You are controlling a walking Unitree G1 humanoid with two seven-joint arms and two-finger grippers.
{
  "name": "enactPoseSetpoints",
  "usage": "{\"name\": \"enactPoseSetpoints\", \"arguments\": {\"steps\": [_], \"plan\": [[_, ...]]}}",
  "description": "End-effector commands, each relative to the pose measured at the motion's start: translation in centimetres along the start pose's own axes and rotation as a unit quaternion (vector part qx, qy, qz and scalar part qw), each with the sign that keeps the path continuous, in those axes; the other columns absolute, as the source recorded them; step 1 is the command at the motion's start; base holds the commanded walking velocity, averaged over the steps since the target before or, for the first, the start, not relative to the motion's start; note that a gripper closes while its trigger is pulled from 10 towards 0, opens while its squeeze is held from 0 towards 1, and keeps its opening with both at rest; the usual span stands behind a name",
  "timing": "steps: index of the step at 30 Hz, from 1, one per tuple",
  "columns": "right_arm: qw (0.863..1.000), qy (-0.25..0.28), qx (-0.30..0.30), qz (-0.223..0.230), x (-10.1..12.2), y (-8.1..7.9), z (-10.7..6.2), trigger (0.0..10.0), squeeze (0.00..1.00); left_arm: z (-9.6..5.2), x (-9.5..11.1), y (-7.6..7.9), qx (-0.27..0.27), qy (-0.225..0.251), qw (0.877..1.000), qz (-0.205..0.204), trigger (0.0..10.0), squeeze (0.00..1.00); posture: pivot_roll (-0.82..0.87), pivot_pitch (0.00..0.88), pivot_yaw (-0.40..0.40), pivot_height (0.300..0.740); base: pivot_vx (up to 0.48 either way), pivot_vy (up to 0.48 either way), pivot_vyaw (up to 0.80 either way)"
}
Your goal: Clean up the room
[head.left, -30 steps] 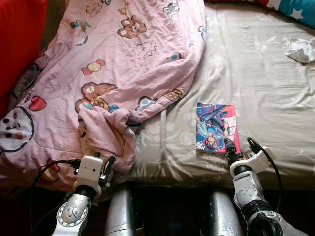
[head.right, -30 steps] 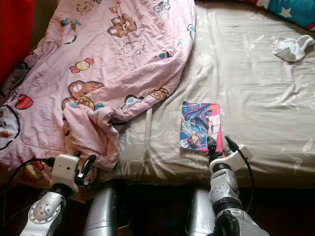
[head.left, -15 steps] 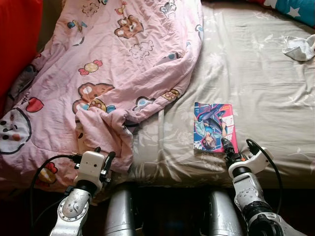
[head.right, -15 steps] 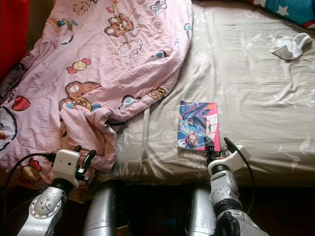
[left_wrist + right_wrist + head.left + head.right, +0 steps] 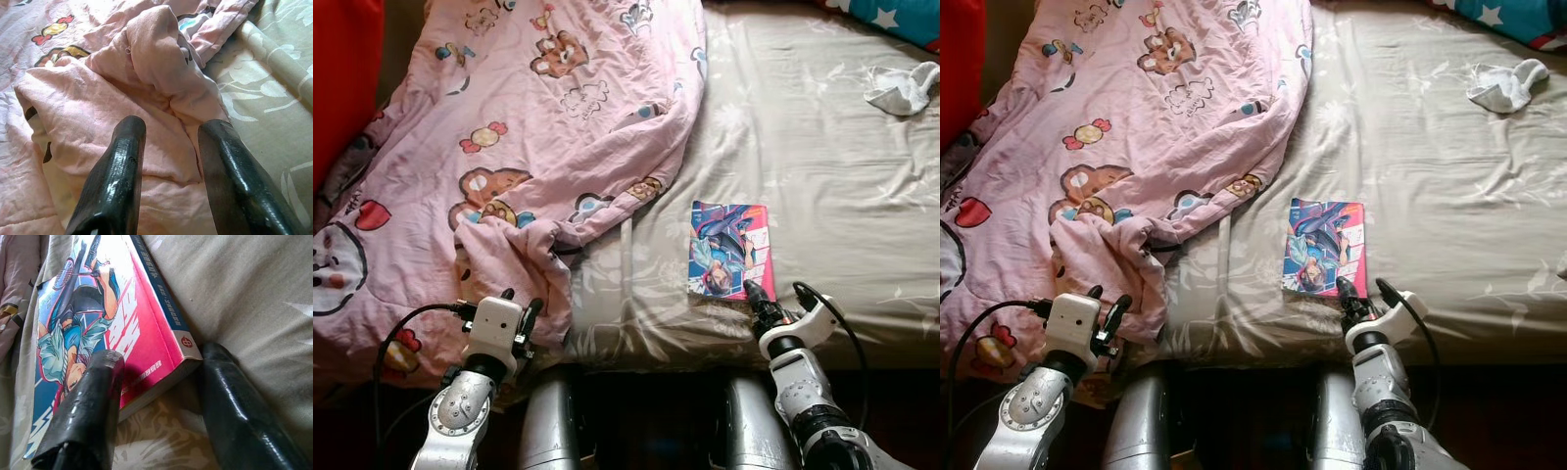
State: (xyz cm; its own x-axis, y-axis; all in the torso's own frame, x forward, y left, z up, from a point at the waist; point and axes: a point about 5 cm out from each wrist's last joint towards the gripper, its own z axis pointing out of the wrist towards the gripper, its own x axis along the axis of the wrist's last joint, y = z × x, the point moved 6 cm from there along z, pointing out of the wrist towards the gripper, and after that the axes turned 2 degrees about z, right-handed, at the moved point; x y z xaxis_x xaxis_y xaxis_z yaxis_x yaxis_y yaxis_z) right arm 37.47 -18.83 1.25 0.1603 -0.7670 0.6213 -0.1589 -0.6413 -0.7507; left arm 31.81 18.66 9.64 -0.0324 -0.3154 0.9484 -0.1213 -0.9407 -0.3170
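Observation:
A comic book [image 5: 728, 251] with a blue and pink cover lies flat on the beige bed sheet [image 5: 822, 176], near the bed's front edge. My right gripper [image 5: 757, 296] is at the book's near right corner, open, one finger [image 5: 88, 406] over the cover and the other [image 5: 239, 406] on the sheet beside the spine. A crumpled pink cartoon-print blanket [image 5: 529, 147] covers the bed's left half. My left gripper [image 5: 521, 305] is open just in front of the blanket's bunched near fold [image 5: 156, 63], with nothing between its fingers.
A crumpled white cloth [image 5: 901, 88] lies at the bed's far right. A blue star-print pillow [image 5: 901, 15] is at the back right corner. A red cushion [image 5: 342, 78] stands at the far left. The floor below the bed edge is dark.
The camera has shifted, so the bed slid left and up in view. My right gripper has shifted and turned slightly at the book's near corner. The left gripper stays by the blanket fold.

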Motion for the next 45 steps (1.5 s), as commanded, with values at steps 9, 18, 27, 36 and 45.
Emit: {"name": "enactPoseSetpoints", "arguments": {"steps": [9,18,27,36,45], "plan": [[0.995,-0.090,0.029,0.008,-6.0,-1.1,-1.1,0.0,0.00,-0.2,-1.1,0.1,-0.009,-0.020,1.000,0.003,10.0,0.00,0.16,0.281,0.125,0.562,0.000,0.000,0.00],[0.996,-0.075,0.052,0.003,-5.9,-2.0,-1.0,0.0,0.00,-0.2,-1.3,0.3,-0.013,-0.022,1.000,0.003,10.0,0.00,0.16,0.273,0.126,0.562,0.000,0.000,0.00],[0.993,-0.018,0.106,-0.049,-3.8,-4.9,-0.1,0.0,0.00,0.3,-1.4,0.4,-0.010,-0.023,1.000,0.002,10.0,0.00,0.14,0.258,0.116,0.562,0.000,0.000,0.00],[0.976,0.056,0.162,-0.133,-1.4,-7.6,-0.5,10.0,0.00,1.0,-1.9,0.3,0.005,-0.024,1.000,-0.004,10.0,0.00,0.10,0.213,0.081,0.562,0.000,0.000,0.00],[0.957,0.119,0.122,-0.233,1.5,-7.5,-1.3,10.0,0.00,1.6,-2.1,0.8,0.028,-0.020,0.999,-0.026,10.0,0.00,0.04,0.177,0.019,0.562,0.000,0.000,0.00]]}}
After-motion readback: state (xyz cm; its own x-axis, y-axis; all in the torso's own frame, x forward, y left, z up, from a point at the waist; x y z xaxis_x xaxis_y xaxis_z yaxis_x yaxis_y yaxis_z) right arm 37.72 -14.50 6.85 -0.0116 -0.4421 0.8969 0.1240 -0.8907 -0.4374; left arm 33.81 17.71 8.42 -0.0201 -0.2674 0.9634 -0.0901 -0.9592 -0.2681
